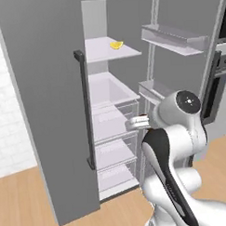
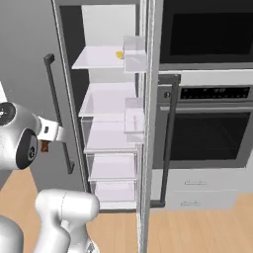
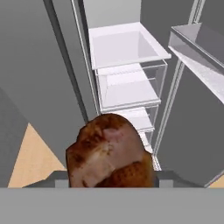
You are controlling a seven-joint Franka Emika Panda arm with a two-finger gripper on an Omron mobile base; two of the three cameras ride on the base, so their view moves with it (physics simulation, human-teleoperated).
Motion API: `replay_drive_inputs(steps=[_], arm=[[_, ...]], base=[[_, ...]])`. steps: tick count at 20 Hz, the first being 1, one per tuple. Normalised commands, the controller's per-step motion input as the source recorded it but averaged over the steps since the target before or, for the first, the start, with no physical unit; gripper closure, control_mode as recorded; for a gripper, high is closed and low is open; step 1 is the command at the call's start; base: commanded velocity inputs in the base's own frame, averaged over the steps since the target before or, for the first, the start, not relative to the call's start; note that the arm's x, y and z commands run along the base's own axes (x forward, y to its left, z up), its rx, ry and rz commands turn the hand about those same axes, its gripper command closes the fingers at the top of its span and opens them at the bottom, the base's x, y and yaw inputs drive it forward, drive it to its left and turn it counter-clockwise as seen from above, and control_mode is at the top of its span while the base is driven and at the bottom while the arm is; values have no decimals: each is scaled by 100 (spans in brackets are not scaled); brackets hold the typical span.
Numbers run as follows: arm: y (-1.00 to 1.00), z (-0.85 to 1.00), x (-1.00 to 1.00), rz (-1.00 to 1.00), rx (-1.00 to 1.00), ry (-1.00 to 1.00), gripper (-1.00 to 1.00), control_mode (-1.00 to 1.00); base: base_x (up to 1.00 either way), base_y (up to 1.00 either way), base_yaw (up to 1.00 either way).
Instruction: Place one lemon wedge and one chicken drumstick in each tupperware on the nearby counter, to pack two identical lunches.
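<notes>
I've got a chicken drumstick (image 3: 110,151) pinched in the end effector (image 3: 111,181), seen close up in the hand view w/ the jaws partly closed on it from both sides. It sits in front of the open fridge (image 1: 113,129), out past the shelf fronts, not on any shelf. In the right base view a bit of red-brown (image 2: 44,146) shows just under the wrist.

Handling, my read: small & light, so weight's no issue. Skin looks glossy, prob. slippery, and the shape is lumpy, so it could twist between the pads if I swing fast. Meat should give a little; the bone end is stiff. Best hold is across the fat bulb, which seems to be where I have it, tho I can't tell exactly where the pads sit since the meat hides them.

One lemon wedge (image 1: 115,45) lies on the upper fridge shelf (image 1: 103,52), near its right front. It's tiny, prob. firm at the rind, soft in the flesh; take it across the flat sides, gentle squeeze.
</notes>
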Motion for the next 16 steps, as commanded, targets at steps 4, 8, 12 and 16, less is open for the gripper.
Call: replay_drive_inputs(steps=[4, 8, 12, 16], arm=[[0, 0, 0, 0, 0, 0, 100, 100], [0, 0, 0, 0, 0, 0, 100, 100], [0, 0, 0, 0, 0, 0, 100, 100], [0, 0, 0, 0, 0, 0, 100, 100]], base=[[-100, -53, -46], [-41, -81, -69], [4, -100, -63], [70, -100, -38]])
